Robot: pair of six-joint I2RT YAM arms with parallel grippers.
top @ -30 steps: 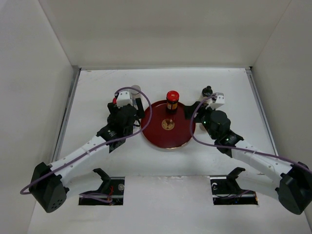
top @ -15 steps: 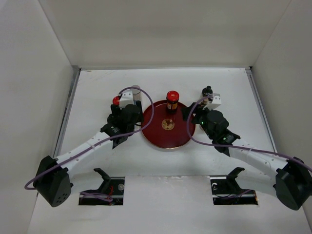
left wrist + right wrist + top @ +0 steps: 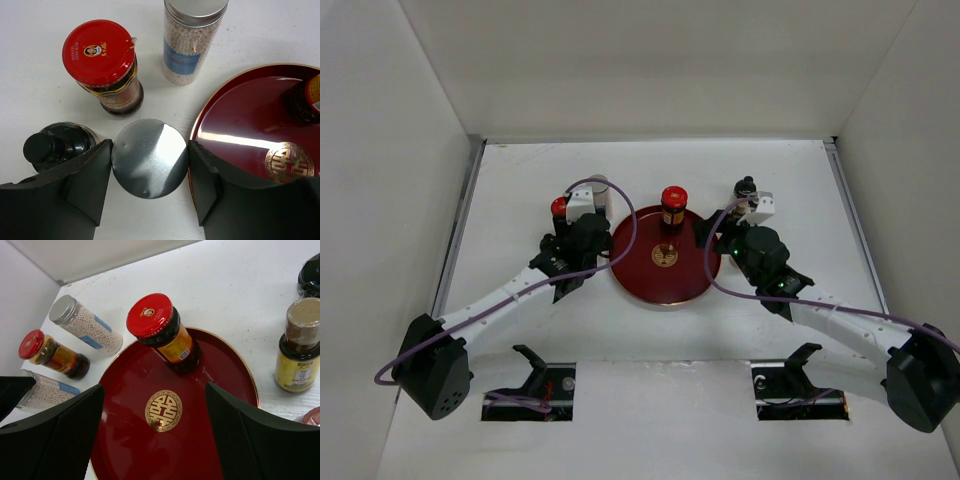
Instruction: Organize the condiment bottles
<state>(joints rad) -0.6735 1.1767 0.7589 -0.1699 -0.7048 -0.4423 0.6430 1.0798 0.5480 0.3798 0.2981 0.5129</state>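
Left of the red tray [image 3: 235,115], the left gripper [image 3: 149,167] has its fingers [image 3: 75,190] pressed to both sides of a silver-lidded jar [image 3: 149,150], a black-capped bottle [image 3: 47,147] just beside its left finger, a red-capped jar [image 3: 102,60] and a bead jar [image 3: 191,45] upright beyond. On the tray's far part stands a yellow-labelled jar [image 3: 162,330], and the right gripper [image 3: 155,386] hangs spread wide by the tray's right edge, holding nothing. Right of the tray a tan-capped bottle [image 3: 300,350] stands upright on the table [image 3: 240,285].
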